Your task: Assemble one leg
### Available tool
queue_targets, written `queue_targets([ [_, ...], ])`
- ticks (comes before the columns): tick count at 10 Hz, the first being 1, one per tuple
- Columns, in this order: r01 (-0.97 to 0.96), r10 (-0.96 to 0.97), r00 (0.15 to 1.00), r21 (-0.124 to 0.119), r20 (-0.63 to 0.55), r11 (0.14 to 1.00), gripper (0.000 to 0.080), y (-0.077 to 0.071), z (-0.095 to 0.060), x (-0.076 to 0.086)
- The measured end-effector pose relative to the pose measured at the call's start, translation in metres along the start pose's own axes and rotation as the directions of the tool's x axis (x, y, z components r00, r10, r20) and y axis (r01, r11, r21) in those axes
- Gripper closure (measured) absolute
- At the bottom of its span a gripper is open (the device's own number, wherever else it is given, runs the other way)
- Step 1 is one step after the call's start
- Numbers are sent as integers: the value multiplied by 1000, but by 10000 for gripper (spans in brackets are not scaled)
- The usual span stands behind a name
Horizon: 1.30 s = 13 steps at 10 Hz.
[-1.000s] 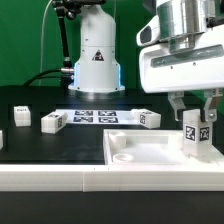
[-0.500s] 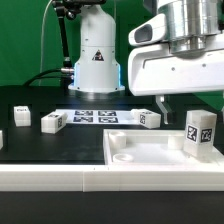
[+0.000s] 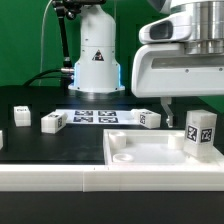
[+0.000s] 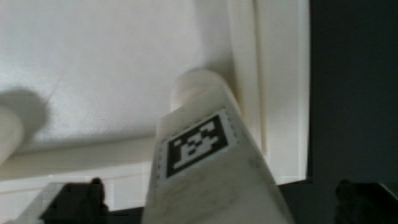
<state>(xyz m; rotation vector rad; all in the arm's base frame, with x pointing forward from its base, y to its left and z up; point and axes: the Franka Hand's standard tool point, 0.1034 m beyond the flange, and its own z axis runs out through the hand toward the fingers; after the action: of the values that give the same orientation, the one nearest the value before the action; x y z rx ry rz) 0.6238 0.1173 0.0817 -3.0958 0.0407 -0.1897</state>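
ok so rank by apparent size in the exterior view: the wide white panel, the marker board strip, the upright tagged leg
1. wide white square panel
2. thin flat white marker board
3. small white tagged leg, upright on the panel; nearer the camera than the board, so less sure

the gripper [image 3: 193, 102] has let go of the leg [image 3: 200, 135].

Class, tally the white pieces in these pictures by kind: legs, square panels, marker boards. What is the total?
Legs: 4 (standing leg upright on the panel; three loose legs on the table)
Square panels: 1
Marker board: 1
Total: 6
A cut-off white piece at the exterior view's left edge is left uncounted.
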Motion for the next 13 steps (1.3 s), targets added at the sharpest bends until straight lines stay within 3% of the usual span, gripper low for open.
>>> queue_targets([
  [4,242,-242,970,-26,6,970,150,-1,0,-1],
  [5,235,-235,972,-26,6,972,236,-1,0,-1],
  [6,235,-235,972,-26,6,972,373,-1,0,-1],
  [7,235,-235,972,-26,6,972,373,-1,0,-1],
  [8,235,-235,972,-26,6,972,509,-1,0,-1],
  [11,209,-209,978,-26,5,977,509,-1,0,-1],
  [13,-44,44,999,-22,-7,999,509,-4,-1,-1],
])
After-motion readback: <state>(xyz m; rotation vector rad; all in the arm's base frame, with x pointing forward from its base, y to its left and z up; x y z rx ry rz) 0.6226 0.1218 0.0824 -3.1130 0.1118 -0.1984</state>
